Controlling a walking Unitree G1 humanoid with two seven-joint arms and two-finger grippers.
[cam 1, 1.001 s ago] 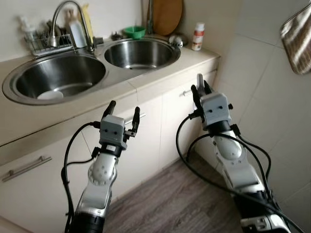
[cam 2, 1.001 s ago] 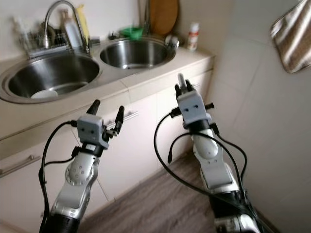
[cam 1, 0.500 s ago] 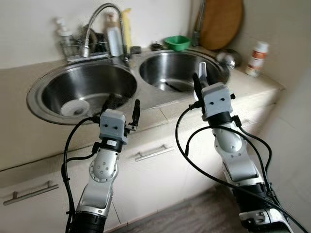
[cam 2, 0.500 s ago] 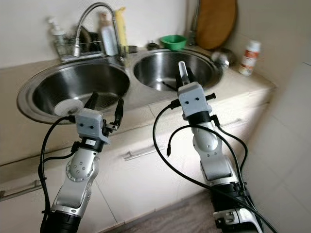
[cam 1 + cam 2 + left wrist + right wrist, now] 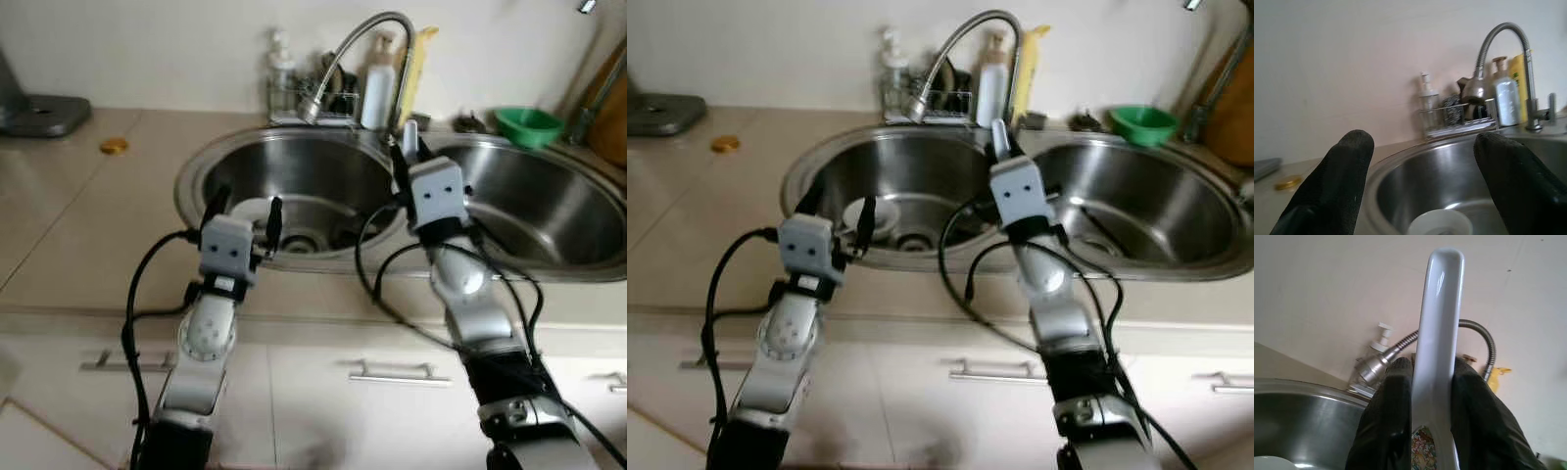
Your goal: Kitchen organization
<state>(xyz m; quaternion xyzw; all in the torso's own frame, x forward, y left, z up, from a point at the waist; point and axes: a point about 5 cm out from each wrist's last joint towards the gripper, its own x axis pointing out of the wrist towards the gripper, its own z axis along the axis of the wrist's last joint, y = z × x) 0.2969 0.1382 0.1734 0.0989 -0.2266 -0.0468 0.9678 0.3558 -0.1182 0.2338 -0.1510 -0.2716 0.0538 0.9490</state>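
Right gripper (image 5: 1422,382) pinching a white spoon (image 5: 1437,333) upright
Left gripper (image 5: 245,209) spread, near left sink basin (image 5: 294,176) and its white bowl (image 5: 872,215)

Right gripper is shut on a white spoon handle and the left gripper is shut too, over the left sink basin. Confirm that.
Not quite. The right gripper is shut on the white spoon handle, but the left gripper is open: the left wrist view shows its fingers spread wide apart, holding nothing, with the left sink basin and a white dish beyond them.
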